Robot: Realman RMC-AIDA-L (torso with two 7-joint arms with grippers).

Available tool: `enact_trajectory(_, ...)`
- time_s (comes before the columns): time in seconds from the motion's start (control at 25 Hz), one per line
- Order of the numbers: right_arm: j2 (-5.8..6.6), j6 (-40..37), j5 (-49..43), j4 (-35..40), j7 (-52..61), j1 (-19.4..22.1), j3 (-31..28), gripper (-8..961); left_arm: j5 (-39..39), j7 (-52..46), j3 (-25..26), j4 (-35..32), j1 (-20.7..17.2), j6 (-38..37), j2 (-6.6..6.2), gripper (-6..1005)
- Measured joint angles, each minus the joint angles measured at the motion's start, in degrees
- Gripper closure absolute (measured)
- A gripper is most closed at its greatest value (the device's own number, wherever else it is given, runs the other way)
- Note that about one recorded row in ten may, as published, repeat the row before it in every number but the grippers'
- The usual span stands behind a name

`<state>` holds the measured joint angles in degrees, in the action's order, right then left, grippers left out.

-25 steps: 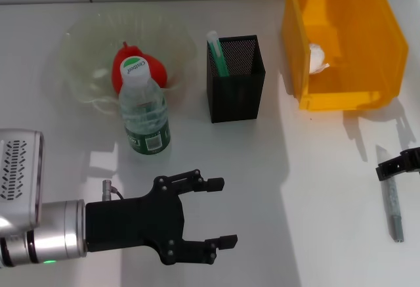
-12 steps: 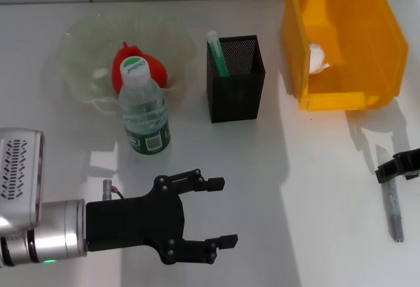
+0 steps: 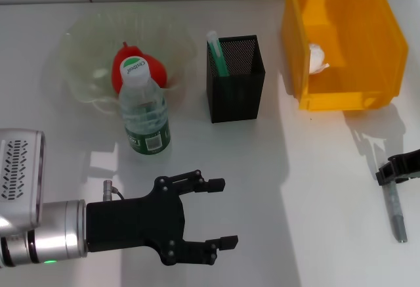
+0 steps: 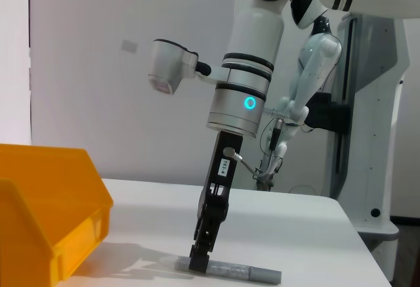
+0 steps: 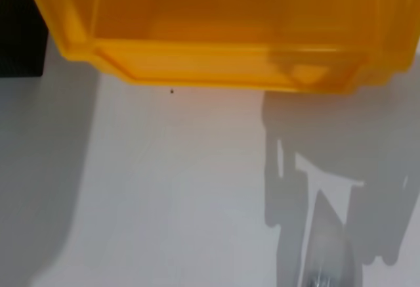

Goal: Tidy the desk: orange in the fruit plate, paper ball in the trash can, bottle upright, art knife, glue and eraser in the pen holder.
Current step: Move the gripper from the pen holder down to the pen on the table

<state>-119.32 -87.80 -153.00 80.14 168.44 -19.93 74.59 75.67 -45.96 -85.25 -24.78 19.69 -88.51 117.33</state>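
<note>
The grey art knife (image 3: 394, 209) lies on the desk (image 3: 308, 188) at the far right. My right gripper (image 3: 396, 171) is down over its far end, closing, with the jaws either side of it; the left wrist view shows the gripper (image 4: 200, 262) at the knife (image 4: 230, 271). The bottle (image 3: 144, 113) stands upright. The orange (image 3: 157, 70) lies in the fruit plate (image 3: 79, 44). The paper ball (image 3: 317, 57) is in the trash can (image 3: 341, 93). The pen holder (image 3: 235, 80) holds a green-and-white stick (image 3: 215, 49). The eraser is out of view. My left gripper (image 3: 222, 213) is open and empty at the front.
The trash can (image 5: 216, 31) stands just beyond the knife tip (image 5: 325, 261) in the right wrist view. The bottle stands close in front of the fruit plate. Bare desk lies between the pen holder and my left gripper.
My right gripper has come down a little nearer along the knife. The knife's near end has shifted slightly right. The left arm has not moved.
</note>
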Motion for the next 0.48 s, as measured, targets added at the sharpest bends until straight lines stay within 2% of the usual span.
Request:
enact_trajectory(0.2, 0.04, -0.16, 0.12, -0.65, -0.42, -0.20, -0.15, 625, 0.00, 0.00, -0.08, 0.08, 0.00, 0.00, 0.00, 157)
enact_trajectory(0.48, 0.05, -0.57, 0.17, 0.33, -0.64, -0.02, 0.03, 697, 0.00, 0.00, -0.08, 0.09, -0.07, 0.00, 0.00, 157)
